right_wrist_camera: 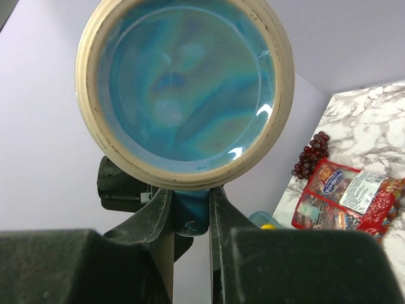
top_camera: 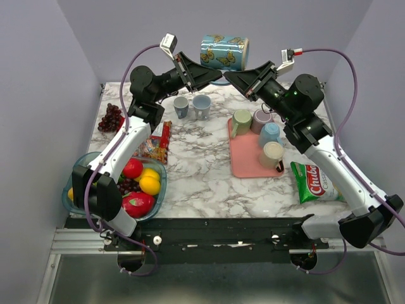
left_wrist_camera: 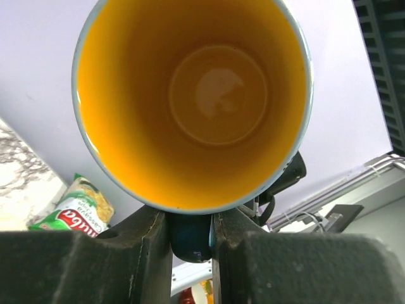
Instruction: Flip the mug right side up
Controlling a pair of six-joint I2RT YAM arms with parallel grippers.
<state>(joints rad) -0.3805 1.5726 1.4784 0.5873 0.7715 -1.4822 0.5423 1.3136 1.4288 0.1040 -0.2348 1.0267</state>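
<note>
Jaws on L arm sit either side of the mug's handle [left_wrist_camera: 191,244] and look clamped on it. R jaws pinch the same handle from the other end. The mug [top_camera: 224,52] hangs in the air on its side over the back of the worktop [top_camera: 202,168]. Its mouth faces my L wrist cam and its base faces the R one, so I judge it needs approx a quarter turn before it's upright.

Risks: both arms share one small handle. If they rotate out of sync, it could twist out of a pinch. If one side lets go while the other grip is weak, the mug could swing or drop. It's high up, so a fall likely chips it.

Two small cups [top_camera: 192,106] stand near, below the mug. A pink tray [top_camera: 243,166] w/ four mugs sits right of centre. Off to the sides: chips bag [top_camera: 313,182], grapes [top_camera: 111,117], snack packet [top_camera: 155,144], fruit bowl [top_camera: 161,174]. Bare marble btw cups and tray looks like the safest set-down spot, imo.
</note>
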